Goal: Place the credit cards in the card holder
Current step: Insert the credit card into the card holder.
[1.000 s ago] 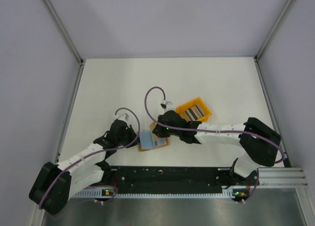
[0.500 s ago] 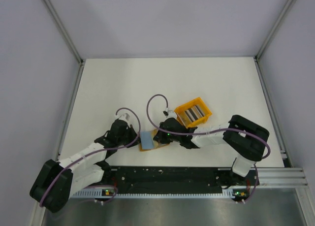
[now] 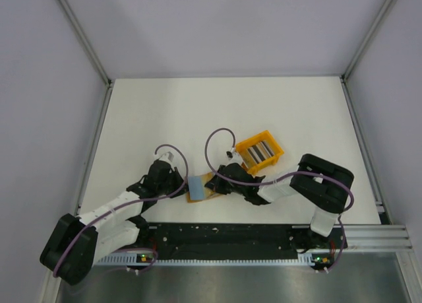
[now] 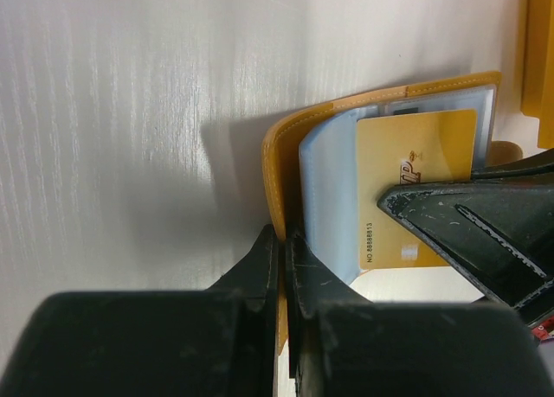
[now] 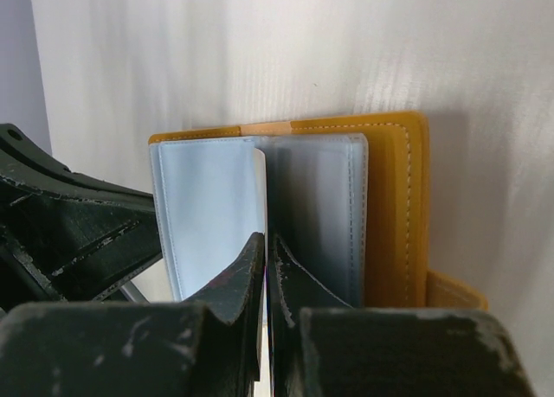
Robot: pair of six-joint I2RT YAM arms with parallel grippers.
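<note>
Two hands meet at the card holder (image 3: 196,187), which lies open on the worktop (image 3: 165,118) between the arms. The left hand (image 4: 283,246) is clenched on its mustard cover edge. The right hand (image 5: 267,246) grips a gold card (image 4: 415,181) against the grey sleeves. Other credit cards (image 3: 260,151) sit in the orange bin (image 3: 239,145) just beside.

The scene holds two robot arms: left arm (image 3: 112,209), right arm (image 3: 280,189). One mustard card holder (image 3: 200,188). One gold card (image 4: 415,181). One orange bin (image 3: 252,138) with several striped cards (image 3: 260,151), too small to count.
</note>
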